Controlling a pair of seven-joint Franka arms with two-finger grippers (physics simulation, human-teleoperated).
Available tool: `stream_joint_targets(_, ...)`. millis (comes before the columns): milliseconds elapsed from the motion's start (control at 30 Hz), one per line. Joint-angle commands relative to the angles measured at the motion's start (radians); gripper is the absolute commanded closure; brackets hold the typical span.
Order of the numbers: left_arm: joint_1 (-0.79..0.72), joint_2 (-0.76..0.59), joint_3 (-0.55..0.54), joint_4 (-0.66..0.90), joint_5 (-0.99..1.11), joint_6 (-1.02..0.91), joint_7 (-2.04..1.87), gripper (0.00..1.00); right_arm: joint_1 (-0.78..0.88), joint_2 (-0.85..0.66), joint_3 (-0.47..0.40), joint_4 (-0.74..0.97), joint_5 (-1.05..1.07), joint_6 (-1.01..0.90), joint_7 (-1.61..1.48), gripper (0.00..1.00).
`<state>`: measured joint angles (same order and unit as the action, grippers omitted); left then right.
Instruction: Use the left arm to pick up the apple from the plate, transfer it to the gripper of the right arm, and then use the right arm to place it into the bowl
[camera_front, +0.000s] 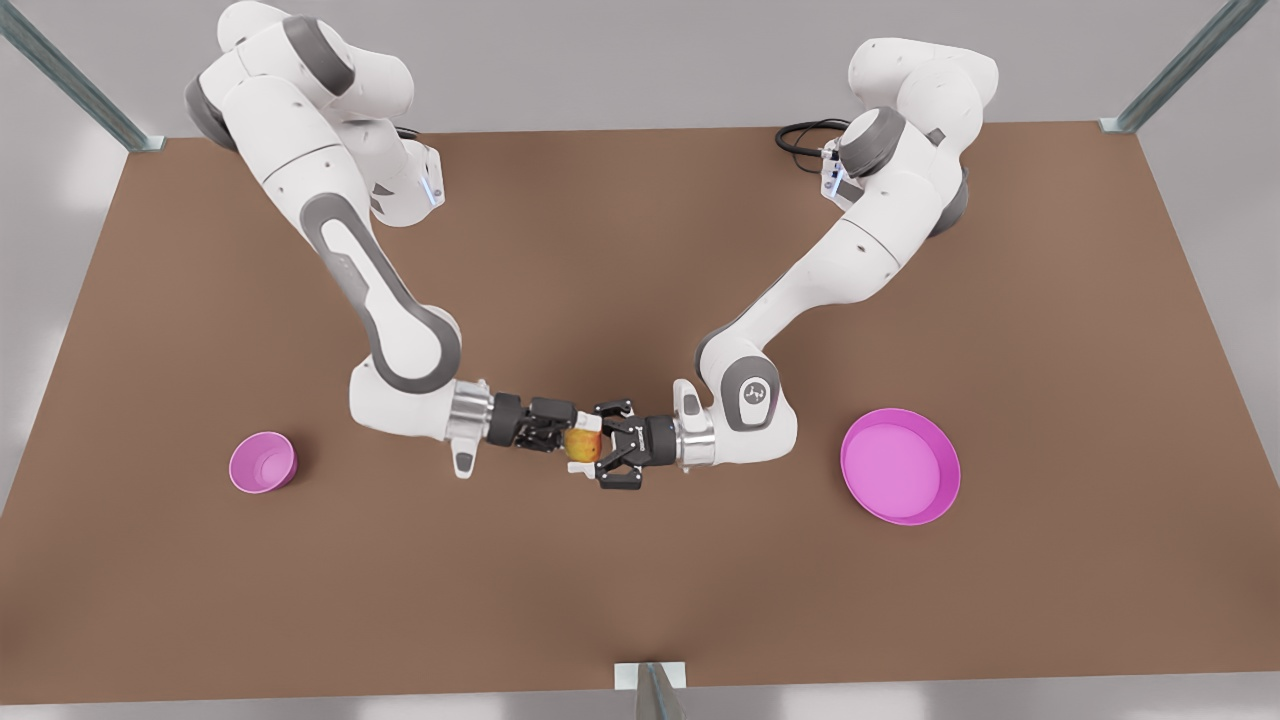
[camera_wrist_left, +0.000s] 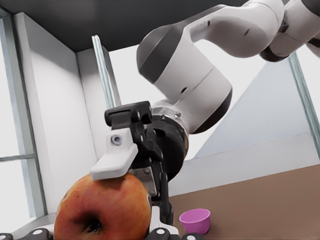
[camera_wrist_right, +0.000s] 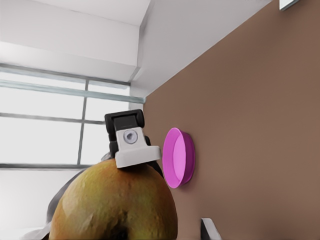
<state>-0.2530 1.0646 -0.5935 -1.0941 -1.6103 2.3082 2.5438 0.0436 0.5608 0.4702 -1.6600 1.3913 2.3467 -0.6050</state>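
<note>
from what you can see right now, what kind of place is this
Most likely a simulated robot test cell, not a home kitchen. Two Franka arms stand on a bare brown table framed by metal posts, with plain white walls around. On it sit just a bowl and a plate, and an apple between the grippers.

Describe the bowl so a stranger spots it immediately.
On the brown table, the left claw and right claw meet at the apple mid-table. Toward the front view's left stands the bowl: small, deep, pink, unlike the wide shallow plate opposite.
</note>
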Motion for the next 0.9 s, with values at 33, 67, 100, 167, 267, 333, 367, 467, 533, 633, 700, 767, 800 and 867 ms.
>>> stream_joint_targets(33, 0.0, -0.002, 0.0, 0.0, 0.004, -0.003, 0.115, 0.31, 0.019, 0.002, 0.001, 0.008, 0.003, 0.069, -0.102, 0.0)
stream_joint_targets(67, 0.0, -0.002, 0.0, 0.0, 0.004, -0.003, 0.115, 0.31, 0.01, 0.002, -0.001, 0.014, 0.003, 0.068, -0.111, 0.0)
stream_joint_targets(100, 0.0, 0.003, 0.0, 0.0, 0.004, -0.003, 0.115, 0.31, 0.007, 0.002, -0.005, 0.016, 0.002, 0.068, -0.113, 0.0)
stream_joint_targets(167, 0.001, 0.005, -0.002, 0.0, 0.004, -0.003, 0.116, 0.3, 0.004, 0.002, -0.009, 0.016, 0.002, 0.068, -0.116, 0.0)
stream_joint_targets(267, 0.0, 0.005, 0.0, 0.0, 0.004, -0.003, 0.116, 0.3, 0.013, 0.004, -0.009, 0.016, 0.002, 0.071, -0.119, 0.07)
stream_joint_targets(333, 0.0, 0.005, -0.002, 0.0, 0.004, -0.003, 0.116, 0.3, 0.019, 0.005, -0.009, 0.016, 0.002, 0.071, -0.117, 0.07)
stream_joint_targets(367, 0.0, 0.005, -0.002, 0.0, 0.004, -0.003, 0.116, 0.3, 0.024, 0.005, -0.009, 0.016, 0.003, 0.071, -0.119, 0.07)
stream_joint_targets(467, 0.0, 0.005, -0.002, 0.0, 0.004, -0.003, 0.116, 0.29, 0.039, 0.007, -0.007, 0.016, 0.003, 0.105, -0.122, 0.07)
stream_joint_targets(533, 0.0, 0.005, -0.002, 0.0, 0.004, -0.003, 0.116, 0.29, 0.045, 0.007, -0.007, 0.017, 0.003, 0.118, -0.124, 0.21)
stream_joint_targets(633, 0.0, 0.005, -0.002, 0.0, 0.004, -0.003, 0.116, 0.29, 0.044, 0.007, -0.007, 0.017, 0.003, 0.117, -0.122, 0.32)
stream_joint_targets(700, 0.0, 0.005, -0.002, 0.0, 0.004, -0.003, 0.116, 0.27, 0.042, 0.007, -0.007, 0.017, 0.002, 0.117, -0.124, 0.33)
stream_joint_targets(767, 0.0, 0.017, -0.005, 0.0, 0.003, -0.003, 0.115, 0.01, 0.042, 0.007, -0.007, 0.017, 0.002, 0.117, -0.124, 0.33)
stream_joint_targets(800, 0.001, 0.018, -0.005, 0.0, 0.003, -0.003, 0.115, 0.0, 0.042, 0.007, -0.007, 0.017, 0.002, 0.117, -0.124, 0.33)
stream_joint_targets(867, 0.0, 0.017, -0.006, 0.0, 0.003, -0.003, 0.115, 0.01, 0.039, 0.007, -0.007, 0.017, 0.002, 0.115, -0.124, 0.33)
